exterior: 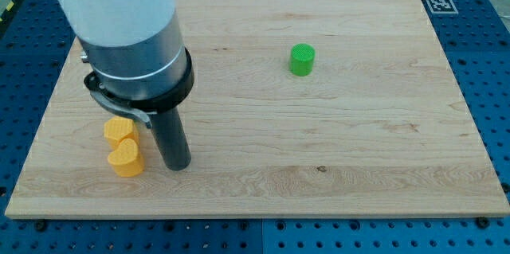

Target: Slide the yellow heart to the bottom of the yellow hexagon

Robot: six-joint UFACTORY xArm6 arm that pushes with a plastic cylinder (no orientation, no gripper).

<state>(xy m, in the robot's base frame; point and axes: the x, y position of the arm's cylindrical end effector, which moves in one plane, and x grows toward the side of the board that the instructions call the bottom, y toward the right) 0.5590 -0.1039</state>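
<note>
Two yellow blocks sit at the board's lower left, touching each other. The upper one (118, 131) is partly hidden under the arm and looks like the yellow hexagon. The lower one (126, 158) is the yellow heart, right below it. My tip (177, 166) rests on the board just to the view's right of the yellow heart, a small gap away from it.
A green round block (302, 60) stands alone at the upper middle of the wooden board (335, 158). The arm's grey and white body (131, 39) covers the upper left of the board. A blue perforated table surrounds the board.
</note>
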